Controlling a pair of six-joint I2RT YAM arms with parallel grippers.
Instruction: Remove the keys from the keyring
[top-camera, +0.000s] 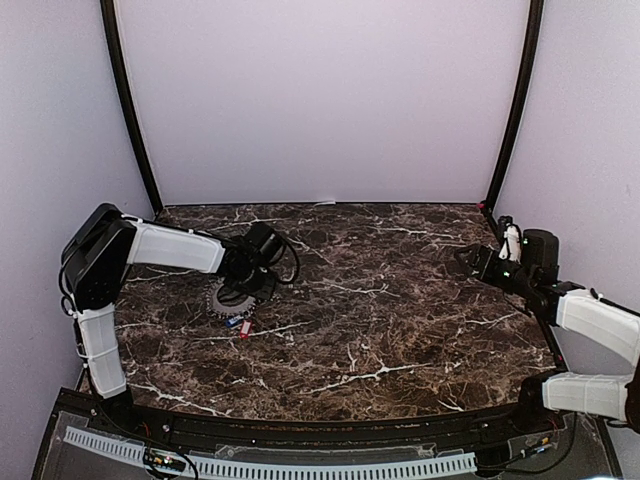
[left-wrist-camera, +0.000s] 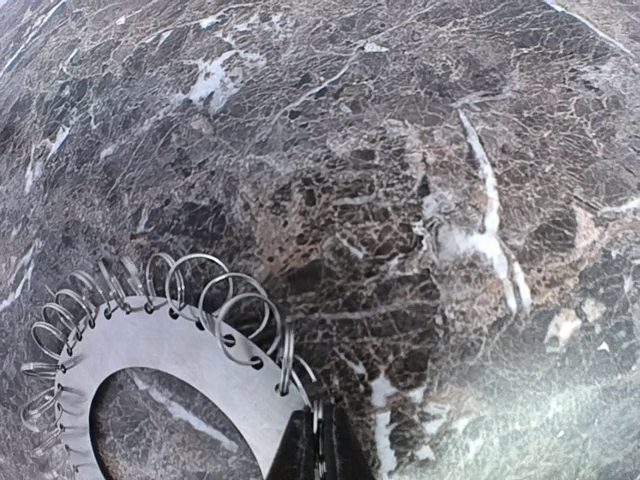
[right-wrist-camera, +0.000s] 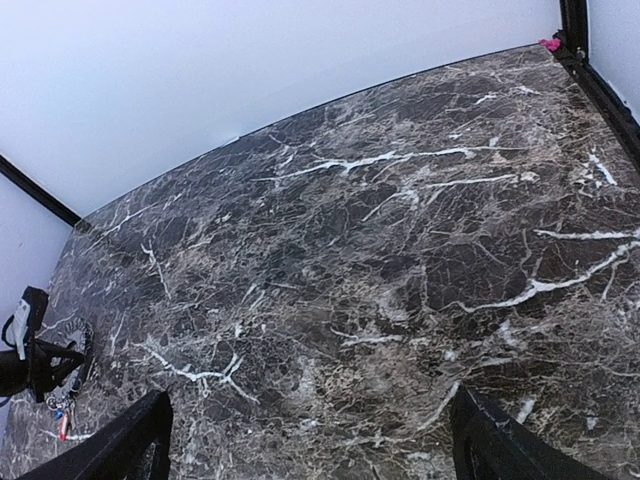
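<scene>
the keyring (left-wrist-camera: 170, 345), a flat grey metal ring edged with small wire loops, lies at the left of the dark marble table (top-camera: 400, 330), with the 2 tiny red and blue keys (top-camera: 240, 327) at its near edge. it looks stiff, thin and probably slippery, best held by the rim, where the left gripper (left-wrist-camera: 320, 450) pinches it. the right gripper (right-wrist-camera: 310, 400), at the right, stands spread.

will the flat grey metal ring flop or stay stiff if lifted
Probably stiff: the flat grey metal keyring looks like solid plate. Its wire loops likely jiggle. Pinched at one edge by the left gripper, it may swing.
</scene>
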